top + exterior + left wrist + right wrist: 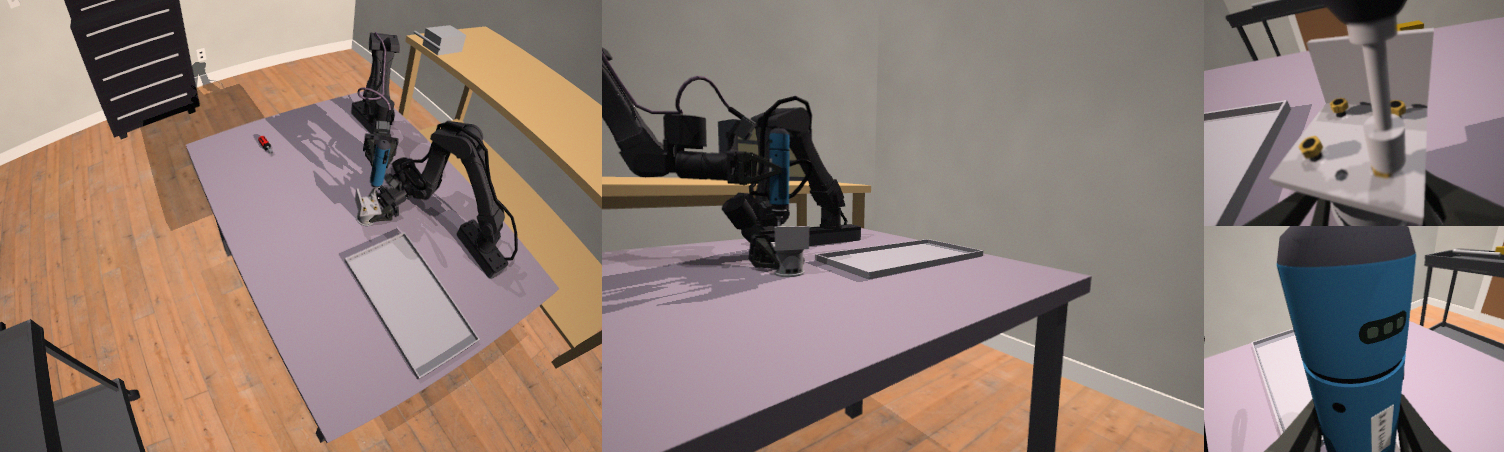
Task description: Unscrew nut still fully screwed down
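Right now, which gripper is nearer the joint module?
Left. The left gripper is low, at the joint module; the right gripper is higher, holding the nut driver above it.
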